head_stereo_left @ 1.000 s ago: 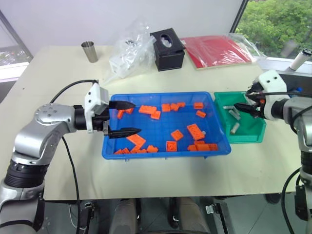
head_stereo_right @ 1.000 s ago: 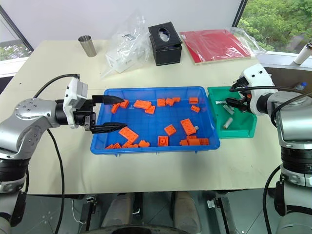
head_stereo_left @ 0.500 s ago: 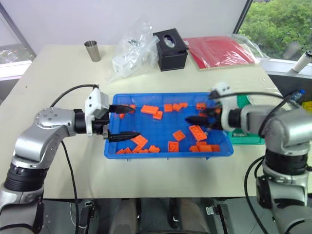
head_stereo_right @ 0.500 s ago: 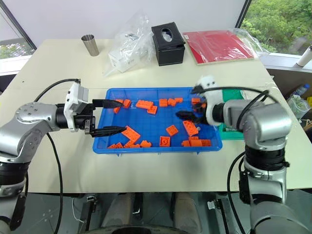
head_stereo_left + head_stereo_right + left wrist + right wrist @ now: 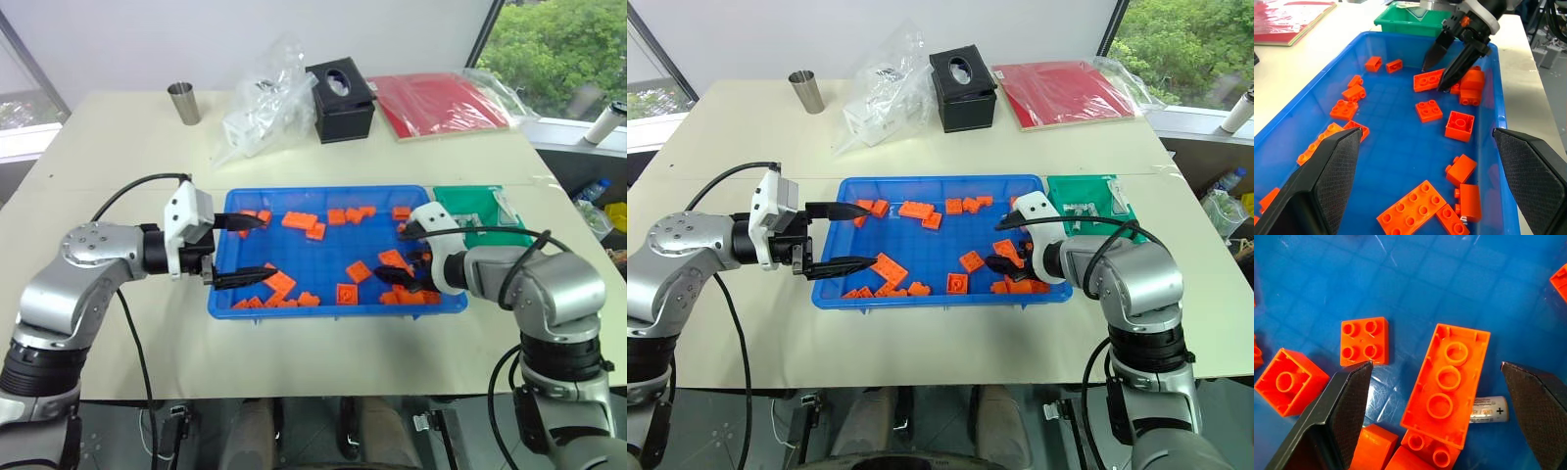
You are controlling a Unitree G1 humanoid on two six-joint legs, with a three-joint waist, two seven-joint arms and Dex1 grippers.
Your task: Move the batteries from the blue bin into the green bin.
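Observation:
The blue bin (image 5: 328, 310) holds several orange bricks. One silvery battery (image 5: 1489, 409) lies on its floor, half tucked under an upturned long orange brick (image 5: 1447, 384). My right gripper (image 5: 397, 257) hangs open low over the bin's right part, its fingers (image 5: 1349, 411) straddling that brick and the battery. My left gripper (image 5: 268, 245) is open and empty, held level above the bin's left end. The green bin (image 5: 1087, 193) stands against the blue bin's right side, behind my right arm; small grey pieces (image 5: 1079, 208) lie in it.
Behind the bins are a black tissue box (image 5: 340, 100), a clear plastic bag (image 5: 263, 103), a metal cup (image 5: 183, 103) and a red board (image 5: 436, 102). The table's front edge runs just below the blue bin.
My right gripper has swung from over the green bin to the blue bin's right part and sunk towards the bricks. The left gripper has stayed put. The head view has shifted slightly.

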